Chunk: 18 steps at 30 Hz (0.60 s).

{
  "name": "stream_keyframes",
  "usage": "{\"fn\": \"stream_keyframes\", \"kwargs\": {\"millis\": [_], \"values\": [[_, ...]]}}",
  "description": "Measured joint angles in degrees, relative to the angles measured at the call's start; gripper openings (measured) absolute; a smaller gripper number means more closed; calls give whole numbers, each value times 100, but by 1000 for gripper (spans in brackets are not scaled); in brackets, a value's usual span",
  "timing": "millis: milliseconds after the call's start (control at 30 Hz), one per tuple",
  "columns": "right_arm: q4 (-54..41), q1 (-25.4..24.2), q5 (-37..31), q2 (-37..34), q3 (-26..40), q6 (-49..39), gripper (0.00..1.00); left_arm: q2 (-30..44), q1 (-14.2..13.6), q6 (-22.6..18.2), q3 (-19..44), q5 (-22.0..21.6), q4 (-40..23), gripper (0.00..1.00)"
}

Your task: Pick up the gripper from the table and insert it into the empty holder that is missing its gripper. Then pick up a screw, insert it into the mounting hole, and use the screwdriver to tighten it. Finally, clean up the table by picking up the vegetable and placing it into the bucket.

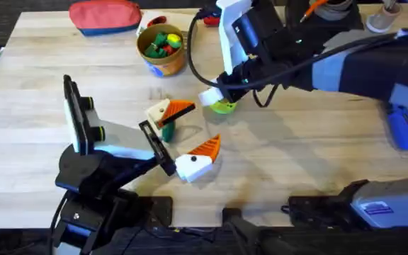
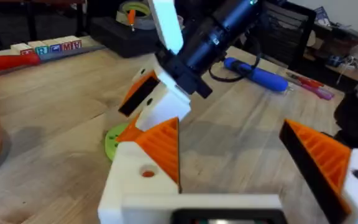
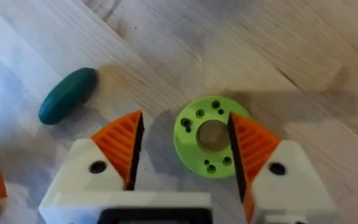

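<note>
The left gripper [image 1: 186,134] stands open over mid-table, its orange pads [image 2: 160,146] holding nothing. The vegetable [image 1: 166,130] lies on the table near one of its fingers; in the right wrist view its long axis runs aslant. The bucket [image 1: 163,48], at the far side, holds mixed toys. The right gripper [image 3: 185,149] is spread wide, empty, over a green disc [image 3: 207,134]. The screwdriver [image 1: 404,129] lies far right, tip toward the near edge.

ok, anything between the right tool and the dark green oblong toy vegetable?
Nothing on the wood between them. The right tool hovers open over a flat green disc; the vegetable lies beside it. A finger of the left tool sits close by it.
</note>
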<state>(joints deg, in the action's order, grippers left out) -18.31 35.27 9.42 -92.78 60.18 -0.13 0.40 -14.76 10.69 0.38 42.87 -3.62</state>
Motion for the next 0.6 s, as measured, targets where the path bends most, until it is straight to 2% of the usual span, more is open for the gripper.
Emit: {"fn": "stream_keyframes", "kwargs": {"millis": [167, 300, 333, 367, 400, 600], "values": [[0, 146, -45, -246, 0, -16, 678, 0, 0, -1, 0, 0, 0, 988], [2, 229, -56, -418, 0, -32, 555, 0, 0, 1, 0, 0, 0, 988], [5, 237, -61, -454, 0, -32, 508, 0, 0, 0, 0, 0, 0, 988], [16, 244, -65, -513, 0, -31, 352, 0, 0, 0, 0, 0, 0, 988], [20, 244, -71, -514, 0, -32, 307, 0, 0, 0, 0, 0, 0, 988], [37, 244, -151, -511, 0, -32, 279, 0, 0, -1, 0, 0, 0, 988]]}}
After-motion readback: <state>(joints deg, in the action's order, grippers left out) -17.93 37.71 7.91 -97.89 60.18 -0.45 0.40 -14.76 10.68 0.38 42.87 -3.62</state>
